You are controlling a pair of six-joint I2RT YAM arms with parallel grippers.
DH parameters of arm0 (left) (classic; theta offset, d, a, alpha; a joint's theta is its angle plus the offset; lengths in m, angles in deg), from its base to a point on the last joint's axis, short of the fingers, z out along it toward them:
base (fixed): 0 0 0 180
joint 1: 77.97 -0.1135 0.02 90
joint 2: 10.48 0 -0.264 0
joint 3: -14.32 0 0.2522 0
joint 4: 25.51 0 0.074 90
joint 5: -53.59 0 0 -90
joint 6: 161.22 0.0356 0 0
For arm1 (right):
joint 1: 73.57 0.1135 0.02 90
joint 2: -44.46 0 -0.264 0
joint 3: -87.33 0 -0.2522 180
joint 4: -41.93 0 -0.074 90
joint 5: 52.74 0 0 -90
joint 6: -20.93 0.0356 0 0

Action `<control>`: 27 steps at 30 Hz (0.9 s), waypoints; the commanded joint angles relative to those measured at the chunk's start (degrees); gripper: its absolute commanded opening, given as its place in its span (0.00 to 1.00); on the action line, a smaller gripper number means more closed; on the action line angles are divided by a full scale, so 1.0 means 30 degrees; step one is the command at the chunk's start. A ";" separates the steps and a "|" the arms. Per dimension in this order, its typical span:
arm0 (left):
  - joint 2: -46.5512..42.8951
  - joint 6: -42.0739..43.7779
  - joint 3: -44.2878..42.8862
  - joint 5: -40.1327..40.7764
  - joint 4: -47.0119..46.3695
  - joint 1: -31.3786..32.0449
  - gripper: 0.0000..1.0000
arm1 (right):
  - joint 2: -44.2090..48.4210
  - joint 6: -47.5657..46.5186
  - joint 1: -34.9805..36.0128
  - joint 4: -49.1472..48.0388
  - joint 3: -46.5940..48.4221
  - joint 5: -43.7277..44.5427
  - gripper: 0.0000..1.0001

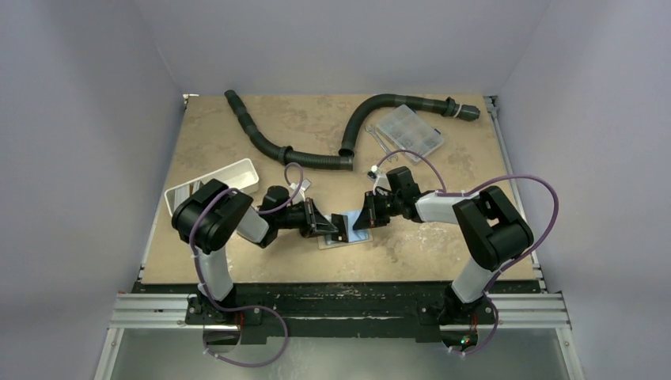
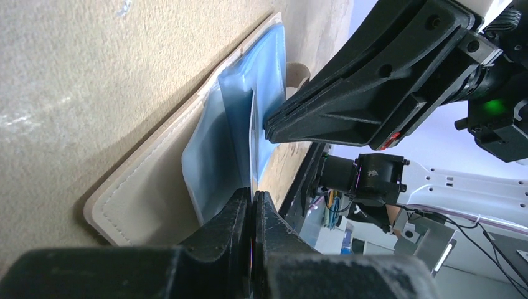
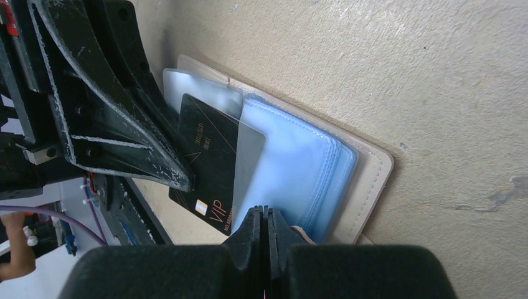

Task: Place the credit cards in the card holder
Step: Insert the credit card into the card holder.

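The black credit card (image 3: 208,156), gold-lettered "VIP" in the right wrist view (finer print illegible) and seen only edge-on from the left wrist, sits part-way under a clear sleeve (image 3: 252,149) of the open card holder (image 3: 367,187) on the bench (image 3: 405,75), clamped by the left jaws, while the right jaws, pressed together, touch the holder's opposite side.

The card holder (image 3: 373,180) had tan, stitched, leather-like matt covers and glossy, pale blue translucent plastic sleeves. The credit card (image 3: 208,156) was smooth black with gold print. At upper left, the left pincer (image 3: 187,184) was scuffed matt black plastic. The worktop (image 3: 405,62) looked rough, mottled beige.
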 commanded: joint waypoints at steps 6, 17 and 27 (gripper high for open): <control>0.0355 -0.0265 -0.0411 0.0429 -0.1760 -0.0119 0.00 | -0.0592 -0.0664 0.0063 0.0329 -0.0004 0.0884 0.00; 0.0157 -0.0165 -0.0189 0.1645 -0.1553 0.0212 0.00 | -0.0601 -0.0574 0.0059 0.0154 -0.0063 0.0884 0.00; 0.0012 -0.1937 0.1016 0.3495 -0.4147 0.1342 0.00 | -0.0203 -0.0006 0.0064 0.0355 -0.0043 0.0675 0.00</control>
